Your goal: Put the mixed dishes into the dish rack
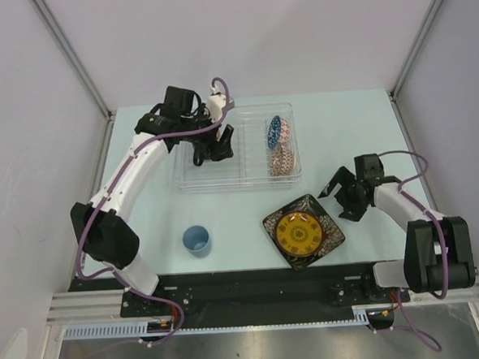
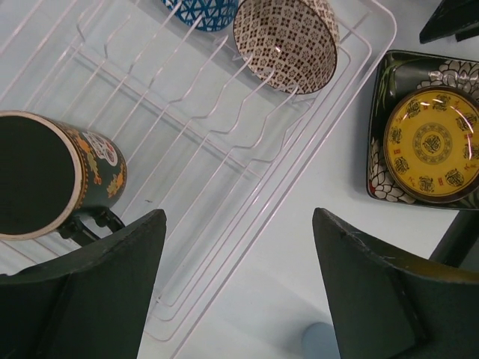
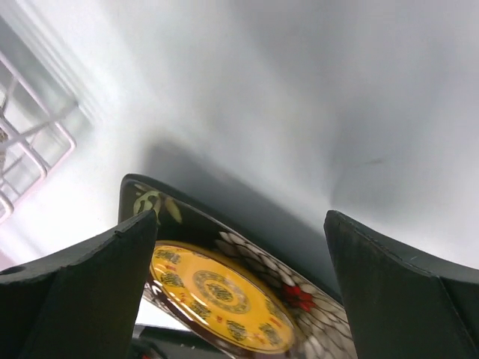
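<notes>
The clear dish rack (image 1: 239, 173) holds a blue patterned bowl (image 1: 275, 131) and a beige patterned bowl (image 1: 281, 158) on edge at its right end. My left gripper (image 1: 209, 155) hovers open over the rack's middle. In the left wrist view the dark mug (image 2: 52, 176) stands in the rack (image 2: 224, 149) just left of my left gripper (image 2: 239, 217), outside its jaws. The yellow plate (image 1: 300, 233) lies on the black floral square plate (image 1: 327, 223). My right gripper (image 1: 336, 202) is open just beyond that plate's far right corner, empty. The light-blue cup (image 1: 197, 240) stands on the table.
The right wrist view looks down over the black plate's (image 3: 314, 307) far edge, with the yellow plate (image 3: 217, 288) on it and a rack corner (image 3: 30, 142) at left. Grey walls enclose the table on three sides. A black rail runs along the near edge.
</notes>
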